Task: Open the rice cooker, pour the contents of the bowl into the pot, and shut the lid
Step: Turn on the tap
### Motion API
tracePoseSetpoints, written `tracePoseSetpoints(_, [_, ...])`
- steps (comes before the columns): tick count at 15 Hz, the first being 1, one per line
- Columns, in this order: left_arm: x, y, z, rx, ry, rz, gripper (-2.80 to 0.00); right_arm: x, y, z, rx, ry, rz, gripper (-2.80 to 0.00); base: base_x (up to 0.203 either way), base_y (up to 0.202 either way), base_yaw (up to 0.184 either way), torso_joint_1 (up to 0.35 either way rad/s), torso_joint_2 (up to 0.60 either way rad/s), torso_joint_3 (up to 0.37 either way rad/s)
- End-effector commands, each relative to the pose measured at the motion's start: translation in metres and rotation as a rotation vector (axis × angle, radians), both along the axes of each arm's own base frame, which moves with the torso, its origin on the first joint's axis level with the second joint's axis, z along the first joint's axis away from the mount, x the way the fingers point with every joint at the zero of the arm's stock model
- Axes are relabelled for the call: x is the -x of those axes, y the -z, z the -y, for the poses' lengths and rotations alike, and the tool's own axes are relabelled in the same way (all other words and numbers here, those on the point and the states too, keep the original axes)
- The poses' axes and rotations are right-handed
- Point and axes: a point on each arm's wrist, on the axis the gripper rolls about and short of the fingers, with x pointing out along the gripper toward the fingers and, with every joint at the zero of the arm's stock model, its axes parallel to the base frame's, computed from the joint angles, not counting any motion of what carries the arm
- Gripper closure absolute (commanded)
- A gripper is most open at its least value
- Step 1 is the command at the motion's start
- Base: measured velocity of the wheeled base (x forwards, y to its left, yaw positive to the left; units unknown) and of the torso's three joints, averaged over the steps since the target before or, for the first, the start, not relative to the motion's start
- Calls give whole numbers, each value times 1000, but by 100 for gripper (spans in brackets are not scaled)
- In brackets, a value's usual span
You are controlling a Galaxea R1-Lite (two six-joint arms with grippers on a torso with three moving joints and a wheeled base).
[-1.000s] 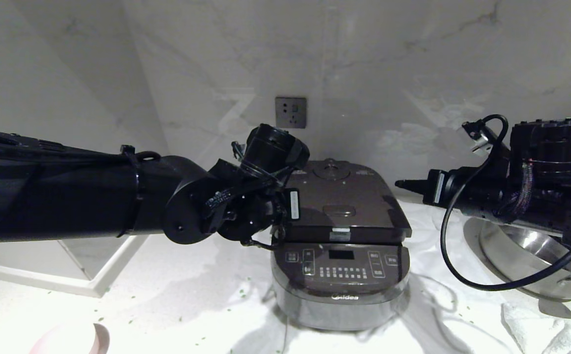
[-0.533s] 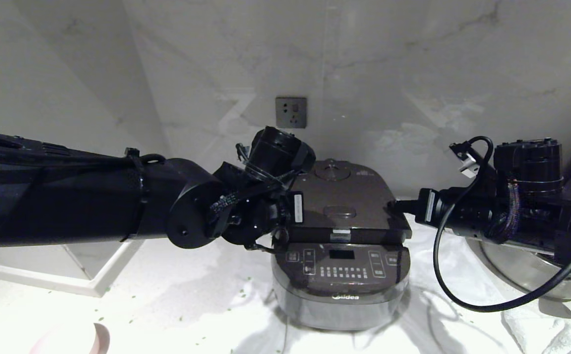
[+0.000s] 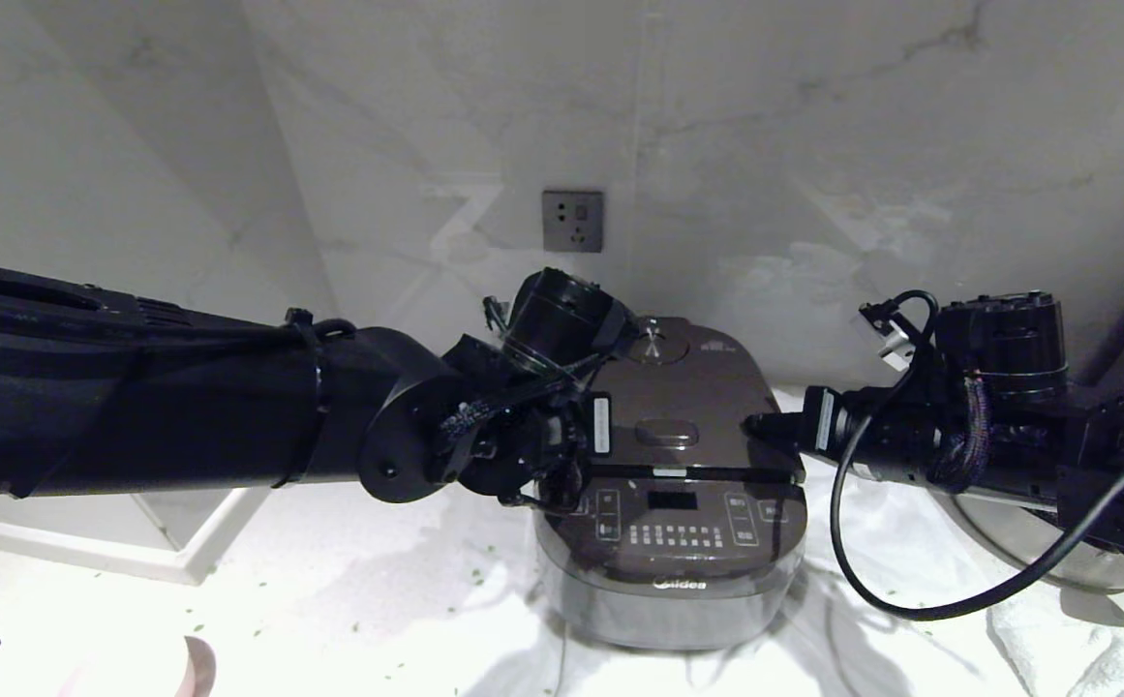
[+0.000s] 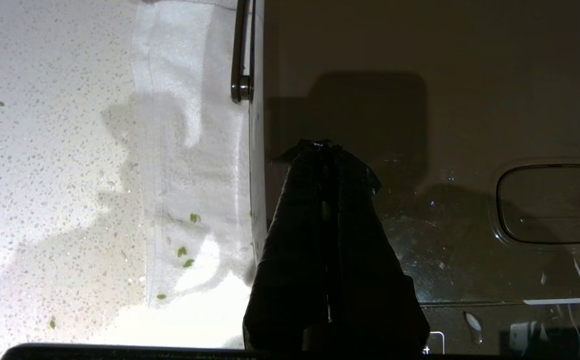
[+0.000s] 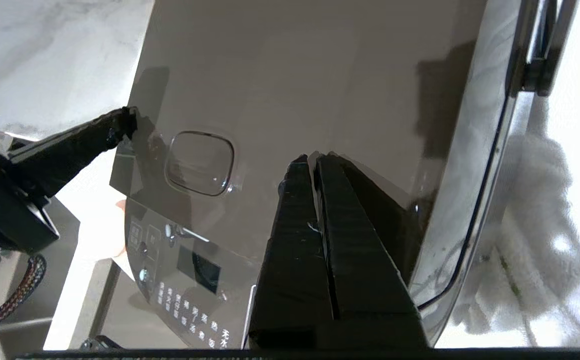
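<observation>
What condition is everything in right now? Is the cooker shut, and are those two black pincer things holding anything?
rice cooker: upright on the counter, display dark.
lid: down on the cooker, or very nearly.
left tool: shut, empty, tip over the lid's left edge.
right tool: shut, empty, tip over the lid's right side.
bowl: on the counter near the front left, mostly cut off.
green bits: scattered loose on the counter.
steel pan: right of the cooker, partly hidden by the right arm.

A grey wall socket [image 3: 572,221] sits on the marble wall [image 3: 813,145]; a steel pan [image 3: 1036,557] rests at right.
</observation>
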Motion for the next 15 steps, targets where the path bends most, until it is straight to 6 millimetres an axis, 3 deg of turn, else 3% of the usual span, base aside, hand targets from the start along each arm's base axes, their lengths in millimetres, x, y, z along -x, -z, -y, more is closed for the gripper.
tracePoseSetpoints(1, [-1,5,1,-11,-5,-10,0,-1,7,-1,2,-2,-24,0,0,0,0,0,0,0])
tracePoseSetpoints(9, [-8,27,6,1,-23,-74,0,-6,35,4,-3,0,-50,0,0,0,0,0,0,0])
tracePoseSetpoints(12, [-8,25,6,6,-25,-70,0,-6,32,5,-5,2,-38,0,0,0,0,0,0,0])
tracePoseSetpoints(15, [-10,0,3,65,-36,-13,0,0,10,7,-27,6,37,0,0,0,0,0,0,0])
